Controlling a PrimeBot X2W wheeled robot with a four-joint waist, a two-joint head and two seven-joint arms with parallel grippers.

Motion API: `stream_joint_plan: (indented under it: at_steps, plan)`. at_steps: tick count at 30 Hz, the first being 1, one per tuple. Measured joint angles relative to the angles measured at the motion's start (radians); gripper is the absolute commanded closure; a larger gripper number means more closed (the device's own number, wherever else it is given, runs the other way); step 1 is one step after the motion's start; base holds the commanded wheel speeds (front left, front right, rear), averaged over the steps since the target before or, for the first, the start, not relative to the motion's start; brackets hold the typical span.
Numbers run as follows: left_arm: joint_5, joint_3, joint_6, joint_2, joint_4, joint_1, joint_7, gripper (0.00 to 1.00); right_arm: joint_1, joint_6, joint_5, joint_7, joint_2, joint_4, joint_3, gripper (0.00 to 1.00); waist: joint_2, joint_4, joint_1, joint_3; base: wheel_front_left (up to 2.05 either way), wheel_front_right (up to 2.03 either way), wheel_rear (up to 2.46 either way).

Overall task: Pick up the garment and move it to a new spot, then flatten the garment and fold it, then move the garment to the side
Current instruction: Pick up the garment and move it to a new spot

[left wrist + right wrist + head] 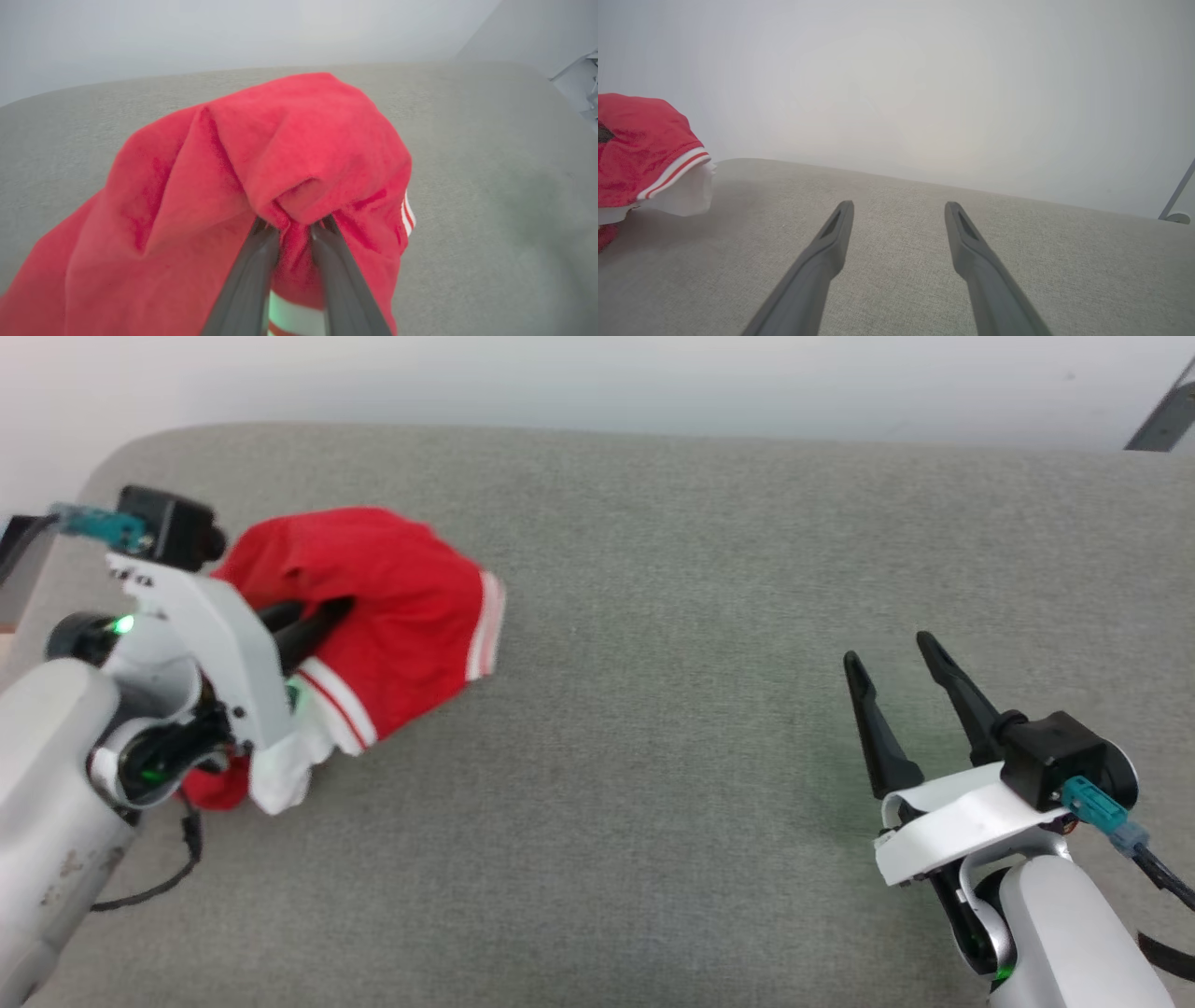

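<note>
The left tool (322, 607) pinches a bunched fold of the garment (401, 607), red cloth draped over it and a white sleeve (280, 775) hanging beneath, likely so the whole piece can be carried to a new spot. Well apart to its right, the right tool (888, 648) hovers spread and empty over the grey counter (653, 569).

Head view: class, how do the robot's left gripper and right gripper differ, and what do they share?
The left gripper has its jaws pinched on a fold of the red soft-fabric jersey shirt with white striped trim; the right gripper has its jaws wide apart, holding nothing. The left gripper is buried in the bunched shirt; the right gripper is over bare grey fabric surface, apart from the shirt. Both have two long dark jaws.
</note>
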Motion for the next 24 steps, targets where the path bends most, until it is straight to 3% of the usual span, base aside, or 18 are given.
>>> stream_joint_plan:
  at_steps: [4,9,17,24]
  plan:
    - [-0.032,-0.04,0.0,0.009,-0.144,-0.031,0.026,1.0,0.017,0.0,0.009,0.0,0.008,-0.012,-0.032,0.0,0.0,-0.028,0.0,-0.004,0.0,0.0,0.0]
    - [-0.066,-0.097,0.0,-0.035,-0.302,-0.101,0.073,1.0,0.035,0.0,0.019,0.0,0.025,-0.037,-0.081,0.0,0.0,-0.077,0.0,0.002,0.0,0.0,0.0]
    - [-0.151,-0.176,0.0,-0.193,-0.411,-0.218,0.132,1.0,0.056,0.0,0.045,0.0,0.059,-0.056,-0.144,0.0,0.0,-0.18,0.0,0.028,0.0,0.0,0.0]
    - [-0.168,-0.251,0.0,-0.343,-0.325,-0.337,0.136,1.0,0.055,0.0,0.082,0.0,0.074,-0.067,-0.182,0.0,0.0,-0.28,0.0,0.076,0.0,0.0,0.0]
